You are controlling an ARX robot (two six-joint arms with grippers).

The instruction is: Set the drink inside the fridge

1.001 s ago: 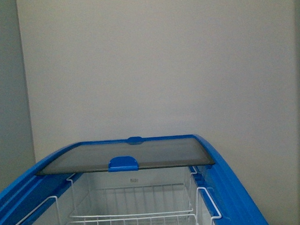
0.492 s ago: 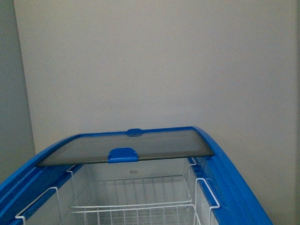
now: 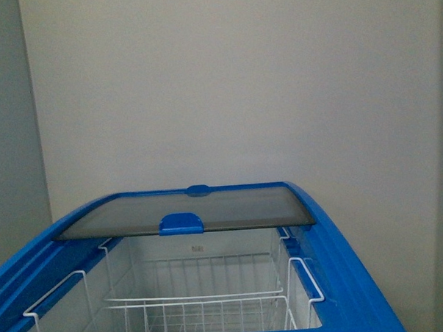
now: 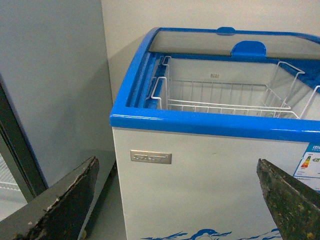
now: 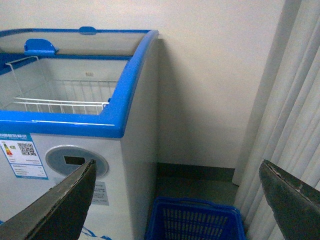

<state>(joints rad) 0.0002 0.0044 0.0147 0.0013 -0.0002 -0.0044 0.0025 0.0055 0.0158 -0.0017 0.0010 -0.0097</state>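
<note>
Fridge point(image 3: 344, 278) open ahead of both hands.
Left hand point(image 4: 175, 200) and right hand point(image 5: 175, 200) spread apart, empty; wire basket point(image 3: 198, 307) beyond them; blue crate point(image 5: 192, 220) beneath the right.

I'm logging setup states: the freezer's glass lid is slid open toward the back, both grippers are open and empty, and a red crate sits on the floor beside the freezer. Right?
Nearly. The crate is blue, not red; the right wrist view shows it on the floor beside the freezer. The rest holds: the glass lid is slid to the back, and the left gripper and right gripper are open and empty.
</note>
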